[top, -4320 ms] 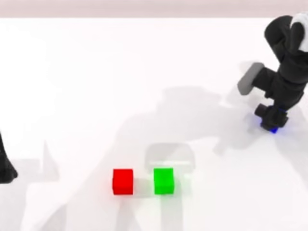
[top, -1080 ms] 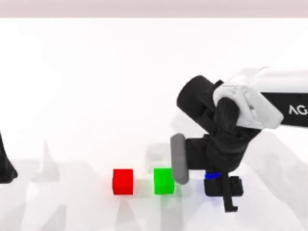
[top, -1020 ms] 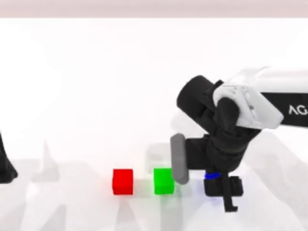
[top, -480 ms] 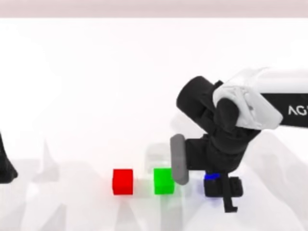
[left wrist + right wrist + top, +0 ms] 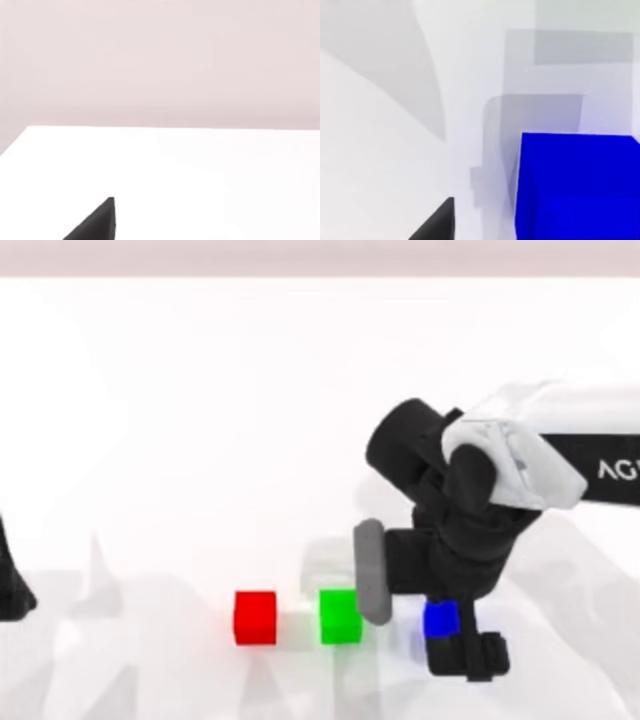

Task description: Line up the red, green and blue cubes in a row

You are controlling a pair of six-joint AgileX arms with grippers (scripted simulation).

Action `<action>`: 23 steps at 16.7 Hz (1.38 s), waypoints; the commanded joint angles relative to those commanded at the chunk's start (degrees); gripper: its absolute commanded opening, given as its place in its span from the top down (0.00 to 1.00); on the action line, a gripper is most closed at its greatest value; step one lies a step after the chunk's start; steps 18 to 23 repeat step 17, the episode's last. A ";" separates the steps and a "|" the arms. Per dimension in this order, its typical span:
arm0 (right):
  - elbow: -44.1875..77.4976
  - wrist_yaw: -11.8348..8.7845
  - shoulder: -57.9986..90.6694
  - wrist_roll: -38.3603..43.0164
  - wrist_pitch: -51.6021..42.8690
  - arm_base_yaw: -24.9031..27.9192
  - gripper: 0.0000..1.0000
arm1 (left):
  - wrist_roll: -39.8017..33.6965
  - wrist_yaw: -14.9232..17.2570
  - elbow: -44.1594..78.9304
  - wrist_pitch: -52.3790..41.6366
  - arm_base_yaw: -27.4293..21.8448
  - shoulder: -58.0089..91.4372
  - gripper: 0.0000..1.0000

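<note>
Right jaws spread wide beside smooth blue cube, green cube, red cube in row

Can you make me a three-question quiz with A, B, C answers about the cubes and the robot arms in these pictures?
1. Which cube sits in the middle of the row?
A. red
B. green
C. blue

2. How many cubes are on the table?
A. two
B. three
C. four

3. Is any cube stacked on another?
A. yes, blue on green
B. yes, red on blue
C. no, all sit on the table

Answers:
1. B: the green cube has the red cube to its left and the blue cube to its right.
2. B: one red, one green, one blue.
3. C: each rests apart on the table; the right gripper is beside the blue one, the left arm parked at the left edge.
</note>
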 joint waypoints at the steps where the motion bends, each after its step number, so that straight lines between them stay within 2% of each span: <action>1: 0.00 0.00 0.00 0.00 0.00 0.00 0.00 | 0.00 0.00 0.00 0.00 0.00 0.00 0.00; 8: 0.86 -0.01 -0.34 -0.17 -0.99 0.10 0.00 | 0.00 0.00 0.00 0.00 0.00 0.00 0.00; 15: 9.41 -0.05 -4.84 -0.29 -14.50 0.31 0.00 | 0.00 0.00 0.00 0.00 0.00 0.00 0.00; 23: 9.98 -0.03 -5.30 -0.28 -15.24 0.31 0.00 | 0.00 0.00 0.00 0.00 0.00 0.00 0.00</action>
